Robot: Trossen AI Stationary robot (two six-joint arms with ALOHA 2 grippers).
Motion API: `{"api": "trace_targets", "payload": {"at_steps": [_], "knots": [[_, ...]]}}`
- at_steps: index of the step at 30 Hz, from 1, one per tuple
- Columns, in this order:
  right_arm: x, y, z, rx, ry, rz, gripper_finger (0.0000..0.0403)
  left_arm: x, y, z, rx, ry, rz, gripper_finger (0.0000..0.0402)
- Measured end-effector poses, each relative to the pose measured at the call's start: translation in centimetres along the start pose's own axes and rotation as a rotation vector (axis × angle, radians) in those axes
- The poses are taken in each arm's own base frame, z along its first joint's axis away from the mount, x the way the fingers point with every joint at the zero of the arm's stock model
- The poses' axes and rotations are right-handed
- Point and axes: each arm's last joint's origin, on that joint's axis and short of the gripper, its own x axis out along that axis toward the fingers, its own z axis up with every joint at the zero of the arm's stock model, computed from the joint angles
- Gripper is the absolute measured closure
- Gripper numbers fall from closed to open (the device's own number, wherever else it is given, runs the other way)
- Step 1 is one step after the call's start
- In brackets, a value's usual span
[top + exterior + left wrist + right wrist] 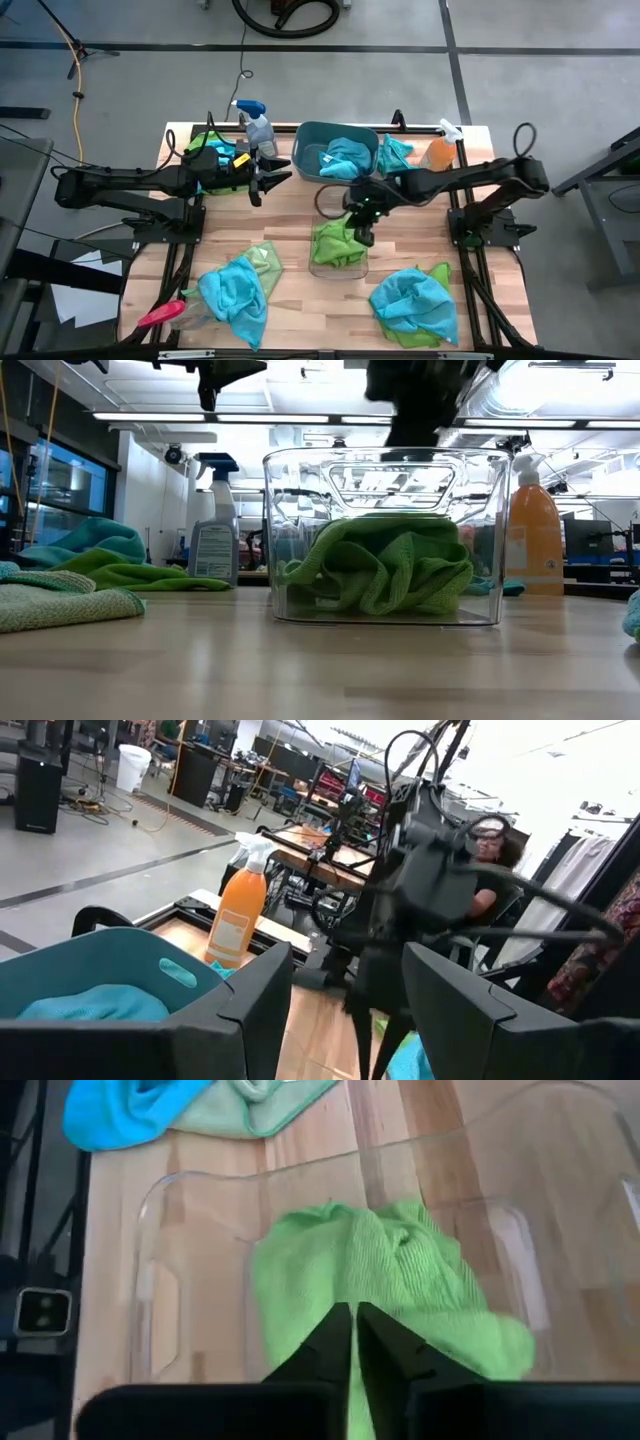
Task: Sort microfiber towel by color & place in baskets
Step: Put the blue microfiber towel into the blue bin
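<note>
A lime green towel (335, 243) (385, 565) (380, 1270) lies bunched on the floor of the clear bin (338, 268) (290, 510). My right gripper (363, 236) (353, 1312) hangs shut just above that bin and touches nothing. The teal tub (305, 140) (120, 955) holds a turquoise towel (345, 155). My left gripper (272, 180) (350, 1020) is open in the air left of the tub. Loose towels lie in a blue and green pile near left (240, 285) and another near right (412, 300). Another green one (210, 150) lies under the left arm.
A clear spray bottle (258, 125) stands left of the tub and an orange one (440, 150) (238, 915) right of it, with a turquoise cloth (395, 155) between tub and orange bottle. A red-handled tool (160, 315) lies at the near left corner. A person (490, 845) sits beyond the table.
</note>
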Motion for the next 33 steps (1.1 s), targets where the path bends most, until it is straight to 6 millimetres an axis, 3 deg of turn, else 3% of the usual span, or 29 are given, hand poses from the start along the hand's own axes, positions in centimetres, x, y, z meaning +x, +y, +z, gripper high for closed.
{"api": "trace_targets", "payload": {"at_steps": [9,15,26,33], "knots": [[-4.3,0.6,-3.2,0.193,0.201,-0.082,0.0232,0.0,0.0,0.0,0.001,0.000,0.000,0.0225],[-5.0,2.2,-6.0,0.315,0.423,-0.154,0.0157,0.0,0.0,0.0,0.019,0.000,0.000,0.0225],[-1.5,5.6,-14.7,0.663,0.825,-0.168,0.0139,0.0,0.0,0.0,0.010,0.000,0.000,0.0225],[-1.1,7.6,-15.9,0.696,0.773,-0.184,0.0139,0.0,0.0,0.0,0.007,-0.001,0.000,0.0225]]}}
